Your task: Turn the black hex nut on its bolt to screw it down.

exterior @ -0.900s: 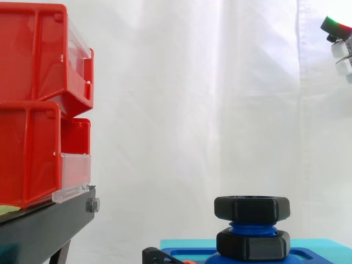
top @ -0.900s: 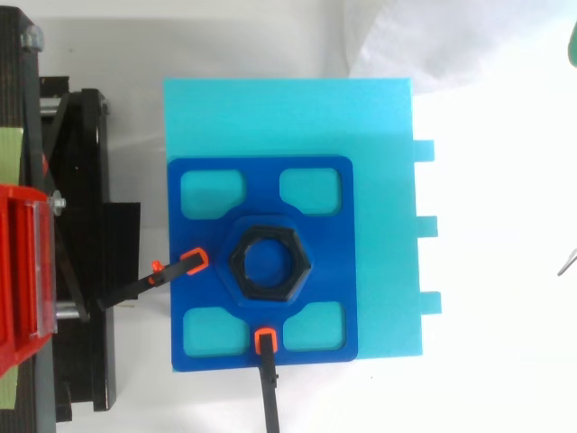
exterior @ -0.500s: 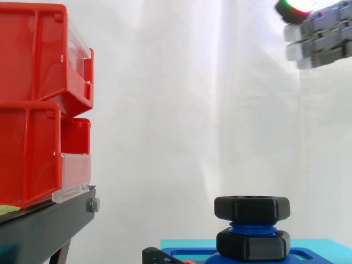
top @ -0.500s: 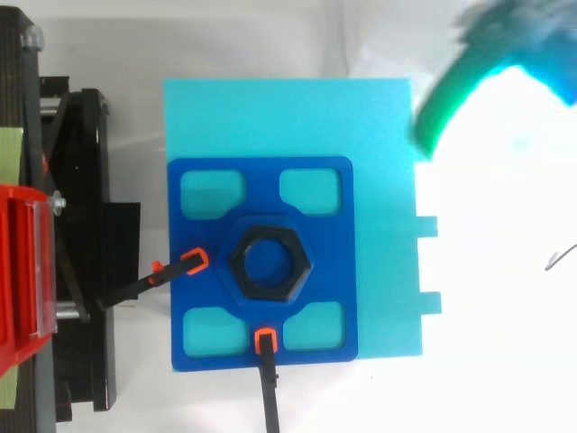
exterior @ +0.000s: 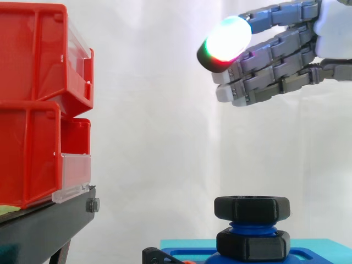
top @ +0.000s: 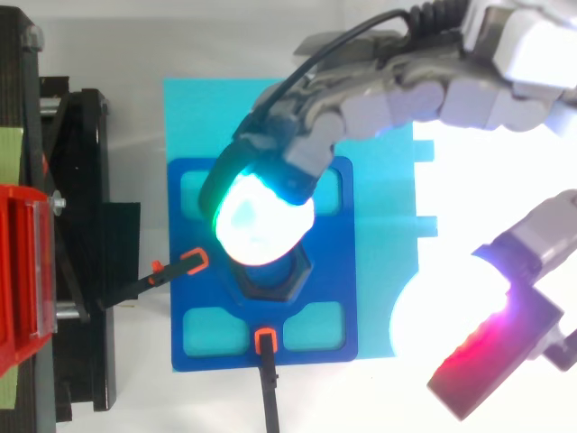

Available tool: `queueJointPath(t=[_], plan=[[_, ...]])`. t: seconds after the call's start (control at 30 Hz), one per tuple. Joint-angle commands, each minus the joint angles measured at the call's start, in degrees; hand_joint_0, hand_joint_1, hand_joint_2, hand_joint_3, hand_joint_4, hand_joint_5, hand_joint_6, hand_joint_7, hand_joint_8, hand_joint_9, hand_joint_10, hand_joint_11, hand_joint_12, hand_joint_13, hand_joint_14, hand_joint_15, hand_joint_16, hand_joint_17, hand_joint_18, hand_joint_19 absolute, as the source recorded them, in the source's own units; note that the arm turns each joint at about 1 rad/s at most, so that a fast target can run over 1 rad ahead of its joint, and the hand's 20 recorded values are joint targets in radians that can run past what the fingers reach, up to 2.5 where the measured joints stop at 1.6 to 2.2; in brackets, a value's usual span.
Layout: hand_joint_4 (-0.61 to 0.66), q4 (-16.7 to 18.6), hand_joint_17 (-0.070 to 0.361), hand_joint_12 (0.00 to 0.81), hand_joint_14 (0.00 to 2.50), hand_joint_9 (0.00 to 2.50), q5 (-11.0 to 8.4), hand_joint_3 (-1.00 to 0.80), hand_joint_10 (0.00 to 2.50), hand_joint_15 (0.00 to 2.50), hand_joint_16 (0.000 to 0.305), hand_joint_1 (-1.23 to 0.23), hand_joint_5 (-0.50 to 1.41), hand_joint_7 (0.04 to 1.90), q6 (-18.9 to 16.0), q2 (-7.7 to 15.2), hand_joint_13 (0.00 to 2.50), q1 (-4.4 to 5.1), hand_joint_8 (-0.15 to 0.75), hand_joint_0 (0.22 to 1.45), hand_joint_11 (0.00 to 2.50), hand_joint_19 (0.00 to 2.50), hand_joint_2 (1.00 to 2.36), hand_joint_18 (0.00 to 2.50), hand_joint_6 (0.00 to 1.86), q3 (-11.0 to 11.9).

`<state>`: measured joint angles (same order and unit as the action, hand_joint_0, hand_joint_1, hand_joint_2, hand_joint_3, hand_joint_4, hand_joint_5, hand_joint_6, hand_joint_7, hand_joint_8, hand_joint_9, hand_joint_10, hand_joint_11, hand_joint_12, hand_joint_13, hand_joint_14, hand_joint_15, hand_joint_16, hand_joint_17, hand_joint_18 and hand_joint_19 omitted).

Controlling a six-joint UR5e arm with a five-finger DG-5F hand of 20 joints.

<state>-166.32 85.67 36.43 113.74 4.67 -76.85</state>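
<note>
The black hex nut sits high on a blue threaded bolt, above a second black hex nut at the bolt's foot. From above, the top nut is partly covered by a glowing fingertip. The bolt stands on a dark blue plate on a cyan base. My hand hovers well above the nut, fingers stretched out to the left and relaxed, holding nothing. Its thumb spreads apart toward the front right.
Red bins are stacked on a black stand at the left. Two black clamps with orange tips grip the blue plate on its left and front sides. A white curtain hangs behind.
My hand has come in from the upper right and moved left and lower, from the view's corner to a spot above the nut. The nut has not moved.
</note>
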Motion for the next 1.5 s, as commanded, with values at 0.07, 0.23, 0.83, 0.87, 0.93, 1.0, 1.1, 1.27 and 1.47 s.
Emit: queueJointPath(t=[0.07,0.23,0.83,0.87,0.93,1.0,1.1,1.27,1.47], plan=[[0.19,2.3,0.122,0.344,0.0,0.41,-1.74,-0.5,0.0,0.0,0.054,-0.42,-0.22,0.71,4.6,1.7,0.35,1.93,0.242,0.51,0.0,0.0,1.0,0.18,0.5,0.0],[0.2,3.8,0.122,0.342,0.0,0.42,-1.83,-0.5,0.0,0.0,0.054,-0.42,-0.22,0.71,5.8,2.8,0.35,2.63,0.246,0.51,0.0,0.0,1.0,0.19,0.5,0.1],[0.26,10.1,0.121,0.341,0.0,0.43,-3.23,-0.5,0.0,0.0,0.054,-0.41,-0.16,0.96,22.5,5.6,0.35,5.62,0.252,0.51,0.0,0.0,1.0,0.18,0.5,0.6],[0.26,10.1,0.121,0.341,0.0,0.43,-3.58,-0.5,0.0,0.0,0.054,-0.4,-0.16,0.97,24.7,5.6,0.35,5.71,0.252,0.51,0.0,0.0,1.0,0.18,0.5,0.6],[0.26,10.2,0.121,0.341,0.0,0.43,-3.58,-0.5,0.0,0.0,0.054,-0.4,-0.16,0.99,26.6,5.6,0.34,5.79,0.252,0.51,0.0,0.0,1.0,0.18,0.5,0.6],[0.27,11.0,0.121,0.341,0.0,0.44,-3.58,-0.5,0.0,0.0,0.054,-0.4,-0.15,1.03,28.2,6.1,0.34,5.88,0.254,0.51,0.0,0.0,1.0,0.18,0.5,0.6],[0.28,11.8,0.121,0.341,0.0,0.44,-3.58,-0.5,0.0,0.0,0.054,-0.39,-0.15,1.06,29.4,6.7,0.34,6.15,0.255,0.51,0.0,0.0,1.0,0.18,0.5,0.6],[0.3,12.3,0.121,0.343,0.0,0.44,-3.41,-0.5,0.0,0.0,0.054,-0.37,-0.13,1.12,34.8,6.8,0.33,6.41,0.26,0.51,0.0,0.0,1.0,0.17,0.5,0.6],[0.31,12.3,0.122,0.344,0.0,0.45,-3.5,-0.5,0.0,0.0,0.054,-0.35,-0.12,1.14,39.7,6.9,0.33,6.58,0.262,0.51,0.0,0.0,1.0,0.17,0.5,0.6]])
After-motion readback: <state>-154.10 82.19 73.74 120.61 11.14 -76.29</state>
